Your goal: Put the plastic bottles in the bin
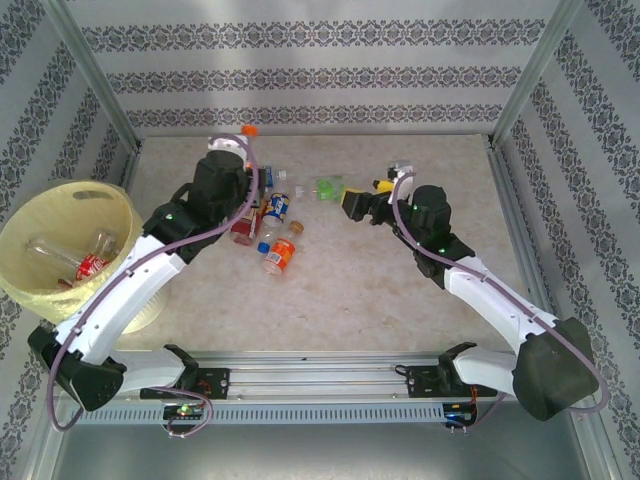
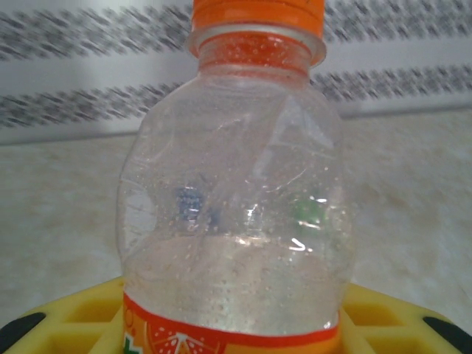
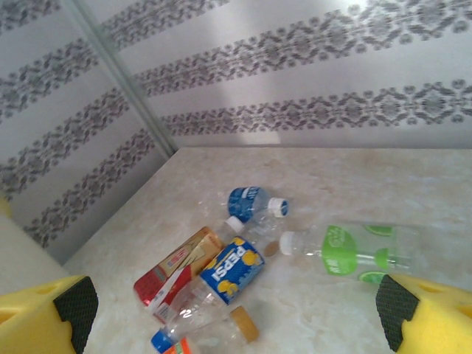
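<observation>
At left wrist, left gripper [image 2: 236,335] clasping orange-capped bottle [image 2: 236,184], bin [image 1: 118,205] overhead

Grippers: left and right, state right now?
Left gripper: closed on the orange-capped bottle.
Right gripper: open, holding nothing.

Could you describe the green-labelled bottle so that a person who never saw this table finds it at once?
Look at the far half of the table, ahead of the open right gripper. The bottle lies on its side, apart from the heap of bottles further left. Only it has a green label; those have blue, red or orange.
</observation>
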